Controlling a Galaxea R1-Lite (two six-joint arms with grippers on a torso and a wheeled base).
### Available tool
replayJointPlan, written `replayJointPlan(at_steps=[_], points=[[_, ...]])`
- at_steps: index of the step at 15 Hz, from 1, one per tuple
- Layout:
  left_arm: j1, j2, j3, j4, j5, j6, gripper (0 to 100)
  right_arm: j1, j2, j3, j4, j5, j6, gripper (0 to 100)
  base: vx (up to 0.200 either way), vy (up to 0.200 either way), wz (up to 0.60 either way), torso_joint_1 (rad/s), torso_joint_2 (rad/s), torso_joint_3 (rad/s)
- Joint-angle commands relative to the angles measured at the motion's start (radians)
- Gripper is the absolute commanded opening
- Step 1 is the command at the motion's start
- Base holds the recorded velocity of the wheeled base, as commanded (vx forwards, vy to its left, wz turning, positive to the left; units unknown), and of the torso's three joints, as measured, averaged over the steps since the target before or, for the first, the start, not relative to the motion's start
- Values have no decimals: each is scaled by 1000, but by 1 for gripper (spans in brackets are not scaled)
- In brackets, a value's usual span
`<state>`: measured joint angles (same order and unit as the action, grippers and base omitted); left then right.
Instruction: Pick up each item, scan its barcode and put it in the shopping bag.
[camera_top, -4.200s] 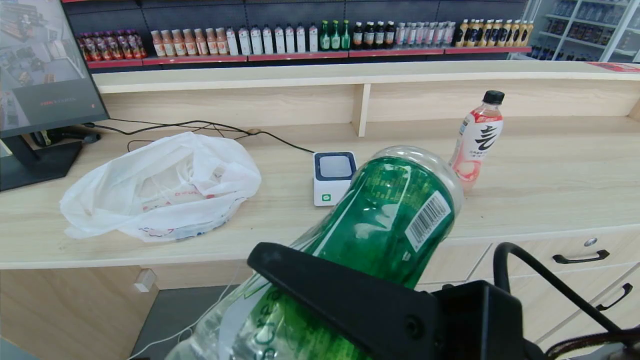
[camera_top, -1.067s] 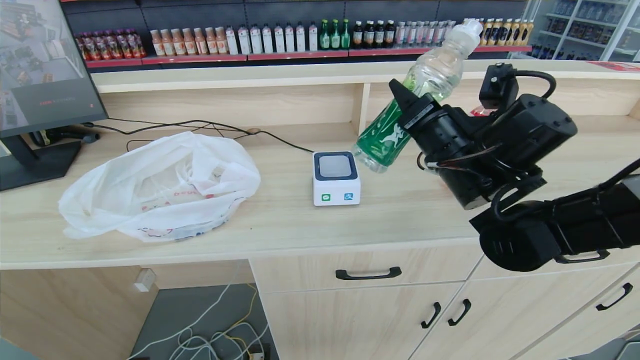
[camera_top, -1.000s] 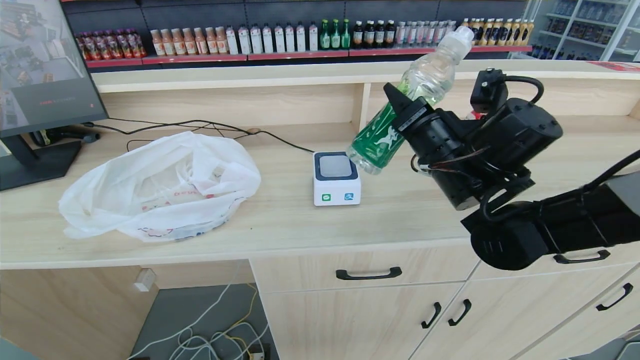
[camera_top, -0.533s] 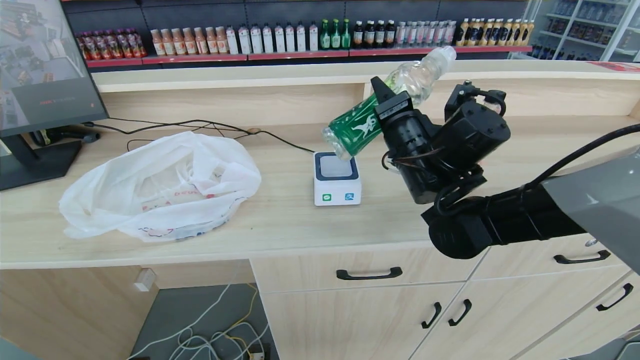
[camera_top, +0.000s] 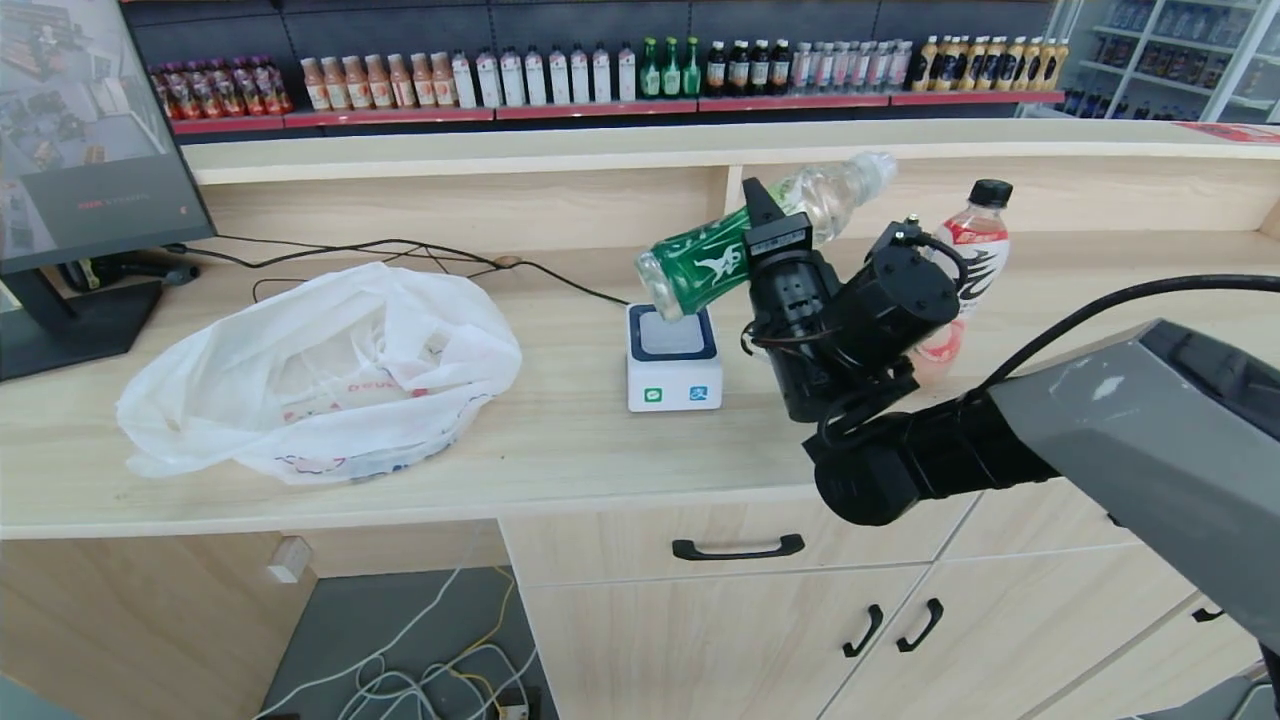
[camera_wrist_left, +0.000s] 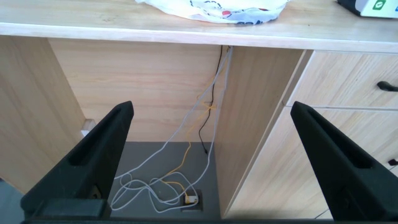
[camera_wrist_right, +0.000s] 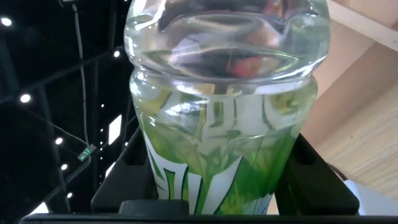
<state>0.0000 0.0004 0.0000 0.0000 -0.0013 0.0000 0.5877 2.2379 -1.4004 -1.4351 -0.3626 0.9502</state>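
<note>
The green bottle (camera_top: 710, 262) is hanging tilted in the air, base low over the scanner (camera_top: 672, 355) and just above its window, cap pointing up and to the far right. The right end effector (camera_top: 775, 225) is gripping it round the middle, fingers closed on the label area; the right wrist view is showing the bottle (camera_wrist_right: 224, 124) seated between both fingers.

Step in hand, as I'm judging it: the scan. The barcode isn't showing from here, so which way it is facing can't be told. Doing it well prob. means rolling the wrist slowly until the code is facing the window, holding the bottle close above w/o touching it, and pausing there before swinging left to the shopping bag (camera_top: 320, 370). The grip is sitting on slick plastic — no jerks.

The left end effector (camera_wrist_left: 211, 112) is held in front of the bench (camera_top: 560, 440) on the near left, a little above the height of its top, fingers wide apart, holding nothing.

Counts:
- Loose bottles: 2 — the green one in the air and a pink one (camera_top: 960, 270) standing on the bench to the right.
- Scanner: 1.
- Bag: 1, lying slumped on the left, something inside but no. unclear.
- Monitor (camera_top: 80, 130): 1, far left.
</note>
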Motion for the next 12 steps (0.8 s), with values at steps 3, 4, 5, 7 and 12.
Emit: replayJointPlan(at_steps=[3,4,5,7,12], points=[[0,0,0,0,0,0,100,4,60,-49,2,-1,4,0,0,0,0,0,0,0],[0,0,0,0,0,0,100,8,68,-68,16,2,2,0,0,0,0,0,0,0],[0,0,0,0,0,0,100,8,83,-71,22,2,4,0,0,0,0,0,0,0],[0,0,0,0,1,0,100,1,111,-75,16,1,5,0,0,0,0,0,0,0],[0,0,0,0,0,0,100,-11,108,-75,9,1,5,0,0,0,0,0,0,0]])
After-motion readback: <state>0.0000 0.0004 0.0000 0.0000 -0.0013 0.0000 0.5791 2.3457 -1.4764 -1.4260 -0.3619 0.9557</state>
